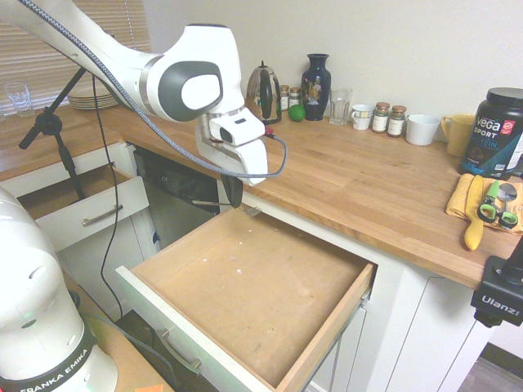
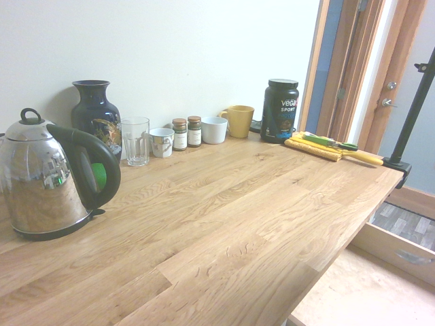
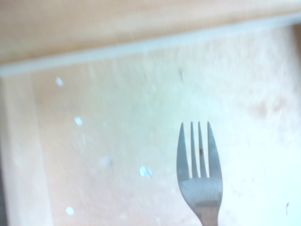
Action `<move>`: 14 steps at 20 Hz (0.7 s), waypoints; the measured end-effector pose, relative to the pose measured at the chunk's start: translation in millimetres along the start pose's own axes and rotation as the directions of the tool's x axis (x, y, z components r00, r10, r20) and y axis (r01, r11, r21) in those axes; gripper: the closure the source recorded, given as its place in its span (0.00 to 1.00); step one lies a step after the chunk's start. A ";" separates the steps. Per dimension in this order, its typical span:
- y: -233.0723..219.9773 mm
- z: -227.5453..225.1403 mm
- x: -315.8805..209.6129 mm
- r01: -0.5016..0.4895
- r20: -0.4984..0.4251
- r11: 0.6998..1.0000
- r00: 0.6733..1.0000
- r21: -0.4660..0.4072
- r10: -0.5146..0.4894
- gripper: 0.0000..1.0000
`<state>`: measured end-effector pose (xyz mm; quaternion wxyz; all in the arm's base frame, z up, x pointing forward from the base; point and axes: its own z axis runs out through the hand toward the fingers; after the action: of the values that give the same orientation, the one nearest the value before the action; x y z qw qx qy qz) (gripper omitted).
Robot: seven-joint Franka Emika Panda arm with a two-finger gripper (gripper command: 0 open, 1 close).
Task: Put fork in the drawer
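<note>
Your tool (image 1: pixel 233 198) hangs mid-frame over back of open drawer (image 1: pixel 319 347), pinching fork (image 3: pixel 199 169). Fork tines point out over drawer's wooden bottom.

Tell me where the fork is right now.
The fork is held in the hand, over the back corner of the open drawer, just below the countertop edge.

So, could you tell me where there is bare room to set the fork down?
The big drawer is open and its wooden bottom is bare from front panel to back, so anywhere there works. The fork is held by the gripper over the drawer's back corner. The worktop is bare mid-board, crowded along the wall.
</note>
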<state>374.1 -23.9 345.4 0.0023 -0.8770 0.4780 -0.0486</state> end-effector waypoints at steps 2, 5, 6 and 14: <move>-1.7 10.3 1.6 -0.001 0.000 1.000 1.000 -0.004 0.001 1.00; -5.1 32.5 5.4 -0.001 0.001 1.000 1.000 -0.003 0.001 1.00; -6.9 40.9 7.1 0.004 -0.001 1.000 1.000 0.002 -0.004 1.00; -27.4 115.3 30.4 0.026 0.014 0.999 1.000 -0.037 -0.026 1.00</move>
<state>423.6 -39.4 234.6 -0.0116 -0.8833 0.4674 -0.0336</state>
